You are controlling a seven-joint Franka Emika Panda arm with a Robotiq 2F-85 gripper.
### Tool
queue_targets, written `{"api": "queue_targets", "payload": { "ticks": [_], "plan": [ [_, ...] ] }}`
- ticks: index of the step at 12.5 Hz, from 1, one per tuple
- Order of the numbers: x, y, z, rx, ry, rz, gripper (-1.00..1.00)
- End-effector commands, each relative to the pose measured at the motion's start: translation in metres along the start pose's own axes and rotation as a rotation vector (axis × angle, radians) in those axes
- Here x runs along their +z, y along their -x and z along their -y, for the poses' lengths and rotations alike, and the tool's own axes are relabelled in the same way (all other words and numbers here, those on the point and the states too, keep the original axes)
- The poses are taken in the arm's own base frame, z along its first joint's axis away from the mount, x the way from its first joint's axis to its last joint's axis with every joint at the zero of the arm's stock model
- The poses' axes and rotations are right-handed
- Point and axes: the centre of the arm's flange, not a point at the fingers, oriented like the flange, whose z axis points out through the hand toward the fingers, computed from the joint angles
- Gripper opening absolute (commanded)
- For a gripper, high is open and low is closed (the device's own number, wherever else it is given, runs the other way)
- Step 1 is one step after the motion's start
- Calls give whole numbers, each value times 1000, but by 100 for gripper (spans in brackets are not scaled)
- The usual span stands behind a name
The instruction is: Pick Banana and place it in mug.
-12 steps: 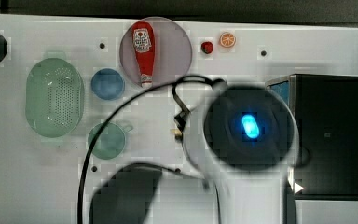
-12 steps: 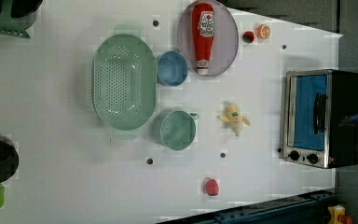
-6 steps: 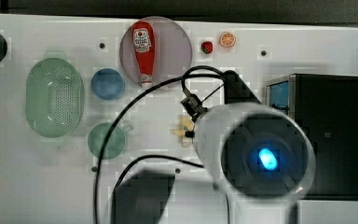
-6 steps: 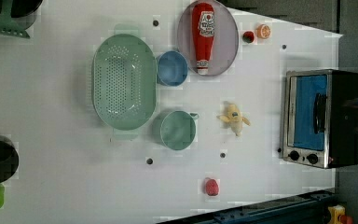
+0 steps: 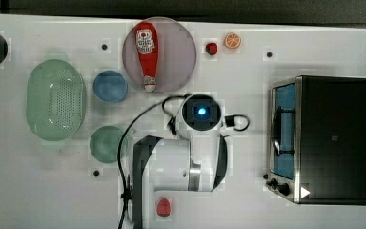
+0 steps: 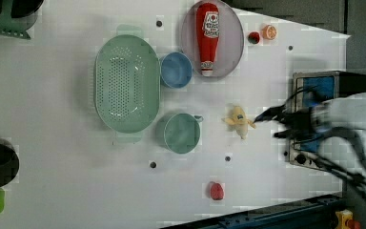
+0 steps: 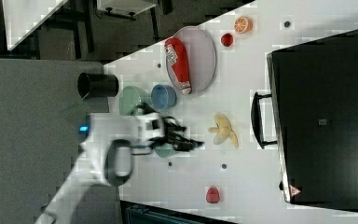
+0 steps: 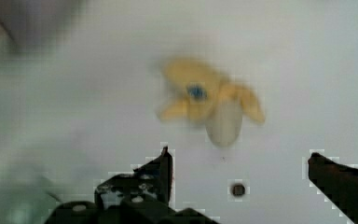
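The banana (image 6: 238,121) lies on the white table, pale yellow with its peel splayed, between the mug and the toaster oven; it also shows as the banana (image 7: 223,129) and the banana (image 8: 209,102). The teal-green mug (image 5: 107,144) stands upright to the top view's left of the arm; in the left view the mug (image 6: 182,133) is just left of the banana. My gripper (image 6: 269,125) hangs open just to the left view's right of the banana, holding nothing. In the wrist view the gripper (image 8: 242,163) has its dark fingers (image 8: 165,163) wide apart with the banana ahead of them.
A toaster oven (image 5: 324,138) stands at the top view's right. A ketchup bottle (image 5: 145,47) lies on a round plate (image 5: 176,52). A blue cup (image 5: 109,87) and a pale green colander (image 5: 55,106) stand beside the mug. A red strawberry (image 5: 163,207) lies near the front edge.
The arm has swung toward the top view's left and come down over the banana, hiding it there. In the left view the gripper has entered from the right. The banana and mug have not moved.
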Motion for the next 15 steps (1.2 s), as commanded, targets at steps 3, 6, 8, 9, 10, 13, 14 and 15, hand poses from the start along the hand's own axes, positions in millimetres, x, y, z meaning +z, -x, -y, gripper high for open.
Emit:
{"api": "queue_targets", "payload": {
  "ticks": [3,6,8,9,10,13,14,15],
  "plan": [
    [39,-27,-1,-443,-11,-114,100],
    [78,-30,2,-455,-10,-120,100],
    [95,-29,0,-454,-4,-100,100],
    [98,-30,1,-454,-7,-113,100],
    [101,-31,2,-457,-11,-128,100],
    [108,-27,1,-458,-8,-118,43],
    [105,-27,2,-459,-9,-123,19],
    [103,-27,1,-458,-10,-125,-4]
  ]
}}
